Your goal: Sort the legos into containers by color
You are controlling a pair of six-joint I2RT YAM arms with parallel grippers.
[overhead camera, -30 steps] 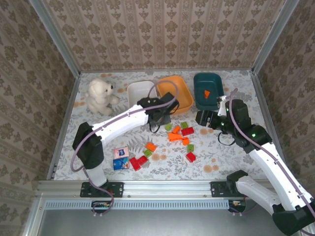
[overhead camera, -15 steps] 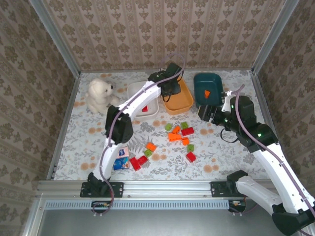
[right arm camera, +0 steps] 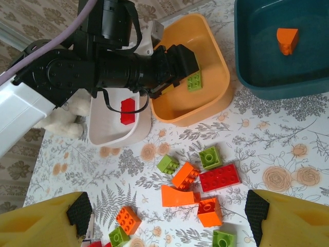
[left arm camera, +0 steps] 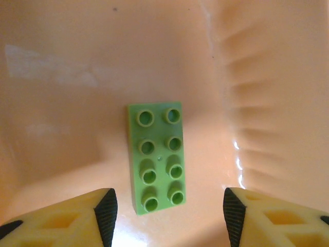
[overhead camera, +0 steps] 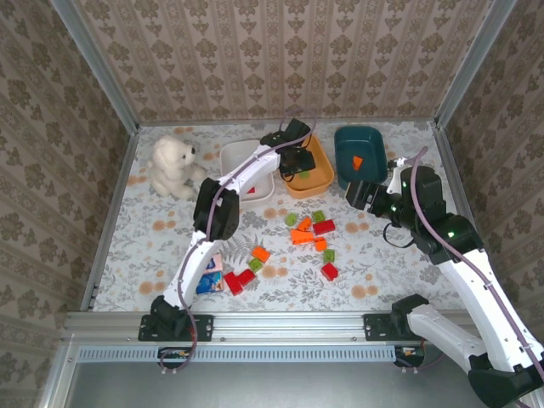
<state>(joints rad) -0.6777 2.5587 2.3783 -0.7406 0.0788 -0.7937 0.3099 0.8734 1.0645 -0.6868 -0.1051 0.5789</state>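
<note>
Green eight-stud lego (left arm camera: 157, 157) lies studs up, lengthwise along the wall of the orange bin (left arm camera: 61, 62); your left gripper (left arm camera: 169, 220) stands open, empty.

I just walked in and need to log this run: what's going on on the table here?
Two arms are sorting lego bricks into bins by color. The left gripper hangs open over the orange bin, and a green brick lies flat on the bin floor beneath it, not held. The right gripper hovers open and empty by the teal bin, which holds an orange wedge. The white bin holds a red brick. Loose bricks remain on the table.
</note>
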